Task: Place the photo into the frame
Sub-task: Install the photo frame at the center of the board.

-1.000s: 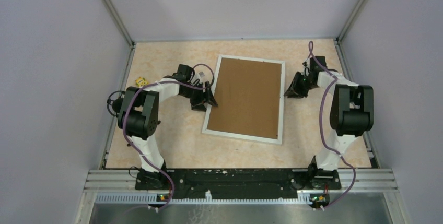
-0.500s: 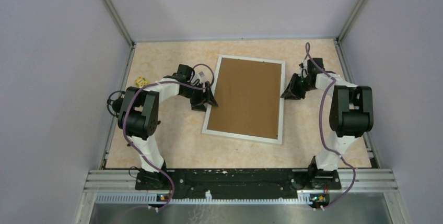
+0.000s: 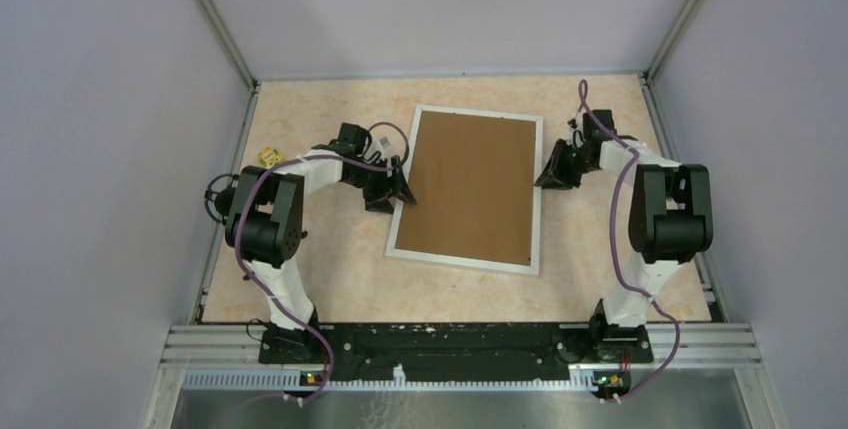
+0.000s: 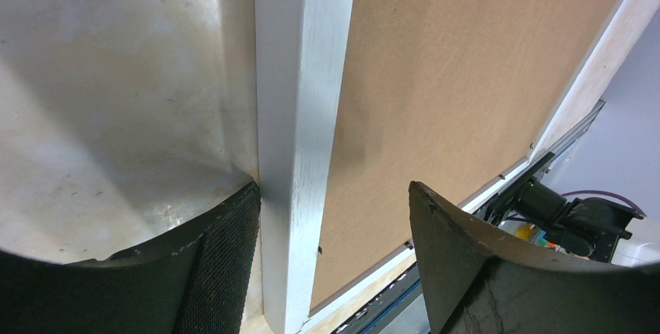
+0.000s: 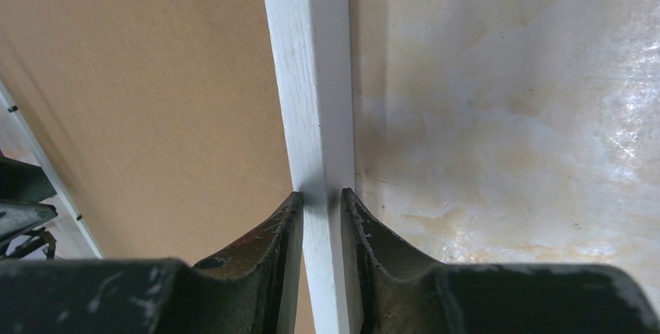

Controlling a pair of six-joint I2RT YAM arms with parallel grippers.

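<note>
The frame (image 3: 465, 261) lies flat on the table with its thin white bars around a plain brown backing board (image 3: 470, 184). The photo is not in view. My left gripper (image 3: 398, 187) is open and straddles the frame's left bar (image 4: 300, 116). One finger rests against the bar's outer side and the other hangs over the brown board (image 4: 467, 77). My right gripper (image 3: 547, 169) is shut on the frame's right bar (image 5: 311, 77), one finger on each side of it.
A small yellow object (image 3: 268, 157) lies near the left wall. Grey walls enclose the table at left, back and right. The arm bases sit on a metal rail (image 3: 460, 344) at the near edge.
My right gripper has moved slightly left at the frame's right bar. The left arm and the frame have barely moved.
</note>
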